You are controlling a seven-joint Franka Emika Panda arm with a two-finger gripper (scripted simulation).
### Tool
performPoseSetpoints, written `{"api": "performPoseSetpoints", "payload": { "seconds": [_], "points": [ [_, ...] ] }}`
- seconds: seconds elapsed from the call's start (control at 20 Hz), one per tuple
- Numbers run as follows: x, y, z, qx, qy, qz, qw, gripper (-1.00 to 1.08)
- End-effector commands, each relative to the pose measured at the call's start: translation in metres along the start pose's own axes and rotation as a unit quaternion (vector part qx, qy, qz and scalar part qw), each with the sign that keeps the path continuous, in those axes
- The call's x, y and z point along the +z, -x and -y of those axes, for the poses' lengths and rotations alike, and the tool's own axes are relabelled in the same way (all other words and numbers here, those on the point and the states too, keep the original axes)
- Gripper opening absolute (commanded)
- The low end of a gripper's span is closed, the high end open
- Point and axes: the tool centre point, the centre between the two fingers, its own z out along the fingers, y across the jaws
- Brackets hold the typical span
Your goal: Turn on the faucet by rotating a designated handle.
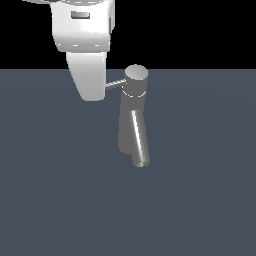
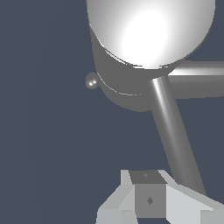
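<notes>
The faucet [image 1: 131,120] is a grey upright cylinder with a round flat cap [image 1: 136,75] and a slanted spout [image 1: 139,142] that points down toward the camera. The handle [image 1: 115,84], a thin grey rod, sticks out of the cap toward the exterior view's left. Its outer end meets the side of my white gripper [image 1: 91,95], which hangs beside the cap. In the wrist view the cap [image 2: 148,30] fills the far part. The handle [image 2: 173,131] runs from it to beside my gripper [image 2: 148,192]. The jaws look closed, with nothing between them. The thicker spout [image 2: 197,78] leaves sideways.
The faucet stands on a flat dark blue-grey floor [image 1: 200,200]. A small round knob [image 2: 92,81] sticks out of the cap's side, opposite the spout. My white arm [image 1: 82,25] comes down from the exterior view's upper left.
</notes>
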Motion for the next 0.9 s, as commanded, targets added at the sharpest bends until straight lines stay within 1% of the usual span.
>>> {"api": "performPoseSetpoints", "payload": {
  "seconds": [0.0, 0.25, 0.3, 0.35, 0.85],
  "points": [
    [0.0, -0.004, -0.01, 0.004, 0.004, -0.003, 1.0, -1.0],
    [0.0, -0.003, -0.021, 0.004, 0.004, -0.003, 1.0, -1.0],
    [0.0, -0.003, -0.021, 0.004, 0.004, -0.003, 1.0, -1.0],
    [-0.001, 0.002, -0.014, -0.001, 0.0, 0.0, 1.0, -1.0],
    [0.0, -0.008, -0.026, 0.0, 0.0, -0.001, 1.0, -1.0]
  ]
}}
